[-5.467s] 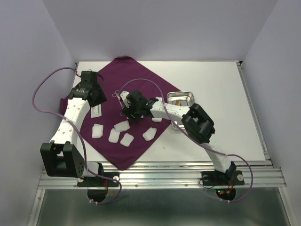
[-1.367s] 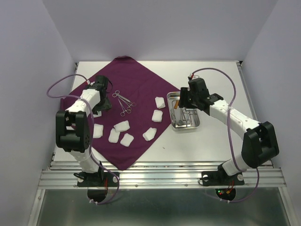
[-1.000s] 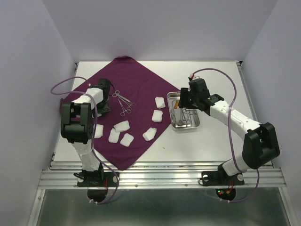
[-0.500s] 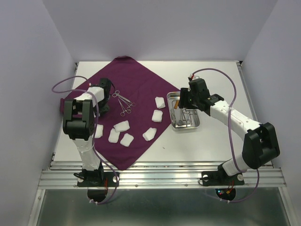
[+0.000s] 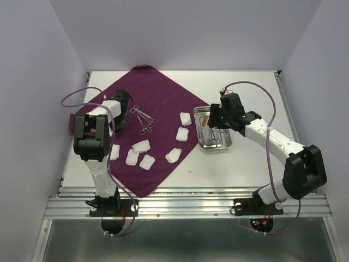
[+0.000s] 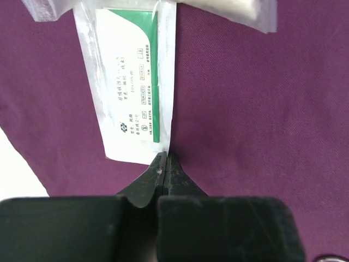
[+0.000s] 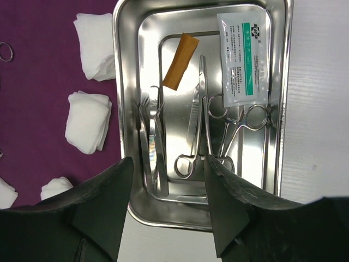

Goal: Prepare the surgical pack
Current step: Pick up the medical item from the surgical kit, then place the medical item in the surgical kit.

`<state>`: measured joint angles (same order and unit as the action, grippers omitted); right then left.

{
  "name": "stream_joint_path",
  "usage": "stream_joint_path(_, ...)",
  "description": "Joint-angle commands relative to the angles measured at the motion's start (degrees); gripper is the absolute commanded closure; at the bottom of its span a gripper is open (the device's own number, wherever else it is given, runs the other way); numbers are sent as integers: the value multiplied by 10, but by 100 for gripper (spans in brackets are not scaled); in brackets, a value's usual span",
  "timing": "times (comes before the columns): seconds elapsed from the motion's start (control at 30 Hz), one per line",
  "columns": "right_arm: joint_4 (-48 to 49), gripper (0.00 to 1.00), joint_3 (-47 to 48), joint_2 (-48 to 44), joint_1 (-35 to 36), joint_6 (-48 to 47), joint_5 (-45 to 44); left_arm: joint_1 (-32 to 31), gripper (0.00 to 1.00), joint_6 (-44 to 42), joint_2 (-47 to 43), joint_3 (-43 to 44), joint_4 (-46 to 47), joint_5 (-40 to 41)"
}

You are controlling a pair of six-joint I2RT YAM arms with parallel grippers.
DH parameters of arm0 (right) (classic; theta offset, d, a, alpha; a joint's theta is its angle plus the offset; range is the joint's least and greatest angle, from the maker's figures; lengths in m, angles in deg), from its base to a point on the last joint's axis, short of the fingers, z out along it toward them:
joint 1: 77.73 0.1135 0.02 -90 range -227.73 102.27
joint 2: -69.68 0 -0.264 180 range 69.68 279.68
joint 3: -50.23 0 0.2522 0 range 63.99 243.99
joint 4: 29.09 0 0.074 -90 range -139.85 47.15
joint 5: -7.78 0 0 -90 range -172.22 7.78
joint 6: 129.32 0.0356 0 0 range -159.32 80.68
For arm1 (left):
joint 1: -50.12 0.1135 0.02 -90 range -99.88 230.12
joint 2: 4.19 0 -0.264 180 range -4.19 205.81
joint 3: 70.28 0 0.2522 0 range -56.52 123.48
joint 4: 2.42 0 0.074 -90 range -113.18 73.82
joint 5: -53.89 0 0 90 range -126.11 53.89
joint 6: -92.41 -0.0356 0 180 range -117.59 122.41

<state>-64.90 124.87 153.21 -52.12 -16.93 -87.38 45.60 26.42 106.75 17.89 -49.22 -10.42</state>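
The dark purple cloth lies spread on the table with several white gauze pads and loose metal instruments on it. My left gripper is low over the cloth's left part, jaws shut on the near corner of a flat white-and-green packet. The steel tray sits just off the cloth's right edge, holding scissors and clamps, an orange strip and a second white-and-green packet. Above the tray my right gripper hovers open, holding nothing.
A clear wrapped packet lies on the cloth just beyond the white one. Two gauze pads sit close to the tray's left wall. Bare white table stretches right of the tray. Purple cables loop from both arms.
The left gripper's jaws have shut at the packet on the cloth's left side. My right arm has stayed above the tray with only a slight shift.
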Motion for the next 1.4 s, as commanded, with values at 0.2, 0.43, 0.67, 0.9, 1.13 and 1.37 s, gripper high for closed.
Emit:
stream_joint_path(0.2, 11, 40, -9, -42, 6, 19, -6, -57, 100, -4, -104, 4, -23, -21)
stream_joint_path(0.43, 9, 40, -19, -60, 6, 24, -10, -111, 100, 9, -141, 2, -37, -56)
stream_joint_path(0.67, 9, 40, -33, -77, 6, 30, -14, -184, 100, 26, -152, 8, -41, -81)
stream_joint_path(0.9, 12, 40, -38, -77, 6, 34, -12, -274, 100, 46, -143, 24, -42, -98)
stream_joint_path(1.13, 12, 40, -29, -68, 12, 34, -1, -334, 100, 24, -130, 21, 3, -145)
stream_joint_path(1.37, 8, 39, 7, -30, 64, 19, 3, -333, 31, 6, -132, 76, -27, -121)
